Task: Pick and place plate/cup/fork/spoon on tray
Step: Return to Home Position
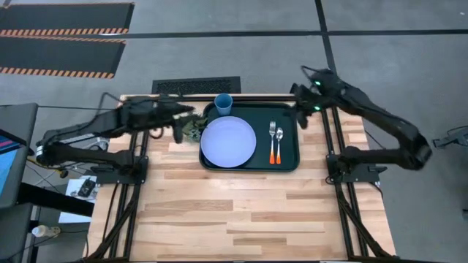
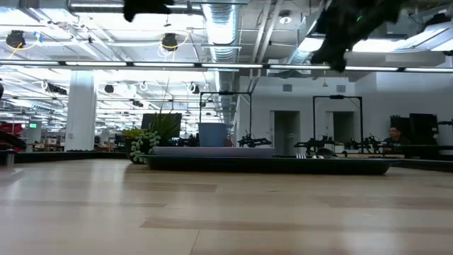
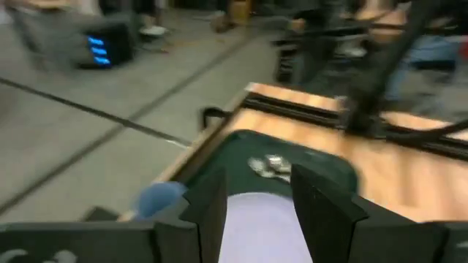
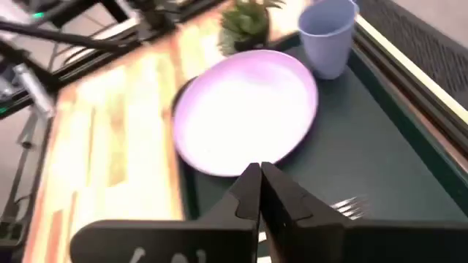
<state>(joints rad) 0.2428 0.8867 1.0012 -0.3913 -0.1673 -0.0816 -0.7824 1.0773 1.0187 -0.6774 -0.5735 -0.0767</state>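
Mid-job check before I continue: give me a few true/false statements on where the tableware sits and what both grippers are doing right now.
1. The large round lavender-blue plate lies inside the dark green rectangular tray. True.
2. The small blue cylindrical cup stands on the bare wooden table outside the tray. False: it stands in the tray's far corner, behind the plate.
3. The orange-handled fork and orange-handled spoon lie side by side in the tray. True.
4. The right gripper is shut on the spoon. False: its fingers are shut on nothing, above the tray.
5. The left gripper is open and empty. True.
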